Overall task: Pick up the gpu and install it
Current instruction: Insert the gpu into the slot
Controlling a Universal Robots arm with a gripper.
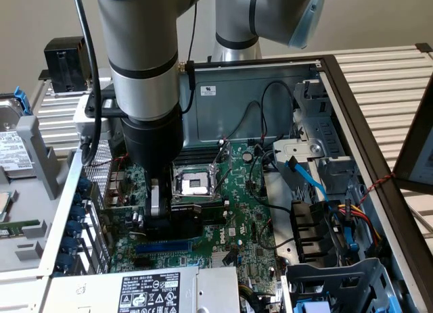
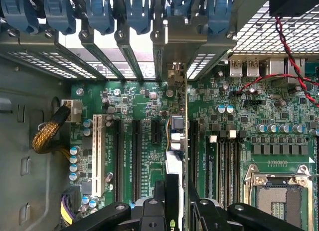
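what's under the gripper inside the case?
The gpu, held edge-on in the gripper, standing over the green motherboard beside a black expansion slot. Whatever lies directly beneath the card is covered; seating can't be judged.

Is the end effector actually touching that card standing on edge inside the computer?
Touching. The wrist view shows the end effector pressed against both sides of the gpu, clamping it on edge.

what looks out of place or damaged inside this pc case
Nothing looks damaged or spilled. The cpu socket sits bare with no cooler, and a hard drive lies outside the case on the exterior view's left. The gripper holds the gpu on edge, in line with the slots.
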